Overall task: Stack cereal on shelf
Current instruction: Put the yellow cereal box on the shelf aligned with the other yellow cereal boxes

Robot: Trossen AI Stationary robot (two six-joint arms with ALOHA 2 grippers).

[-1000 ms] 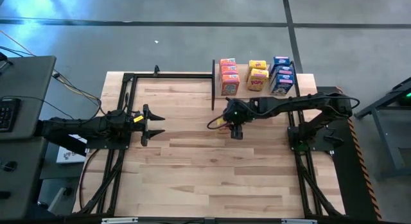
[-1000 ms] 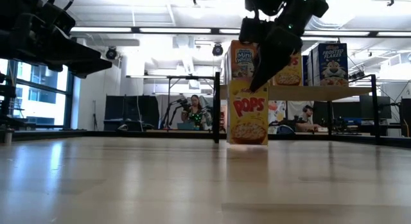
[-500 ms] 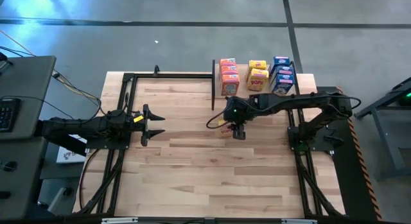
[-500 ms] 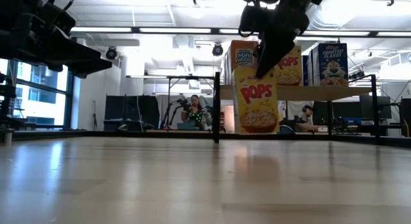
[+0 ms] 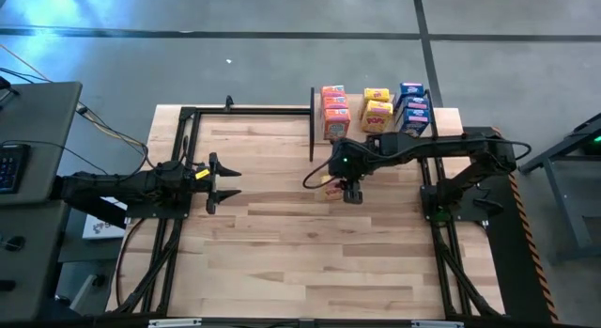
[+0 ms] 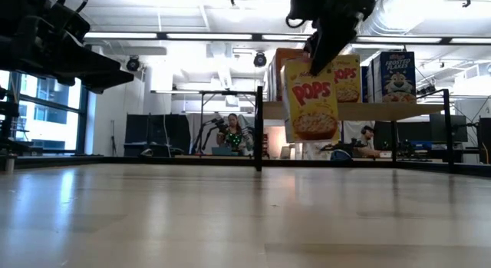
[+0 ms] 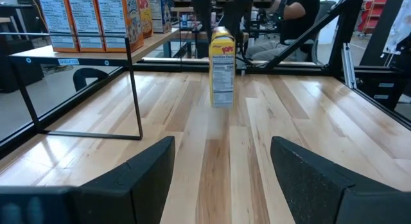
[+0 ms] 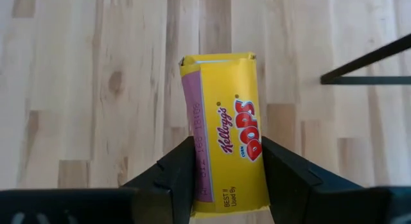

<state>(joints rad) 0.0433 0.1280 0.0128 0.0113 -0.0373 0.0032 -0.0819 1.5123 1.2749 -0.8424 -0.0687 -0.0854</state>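
The right gripper (image 8: 221, 169) has its two dark fingers clamped on either side of a small yellow Corn Pops cereal box (image 6: 311, 99). In the low view the box hangs clear of the plank-patterned wooden tabletop (image 5: 282, 243), tipped a little, just in front of the small light-wood shelf on thin black posts (image 6: 383, 110).

Progress looks pretty far along. From above, the shelf (image 5: 349, 135) already carries three groups of mini boxes: orange ones (image 5: 334, 107), yellow ones (image 5: 377, 110) and blue ones (image 5: 411, 107). The yellow group looks one short next to the others, though honestly the boxes are packed so tight from overhead that I can't count them for sure. I don't see any other loose boxes on the table.

So my guess is this is the last one: raise it to shelf height, carry it over to the yellow group, set it down, let go.

The left gripper (image 5: 223, 181) is parked well off at the far side of the table, fingers spread and holding nothing.
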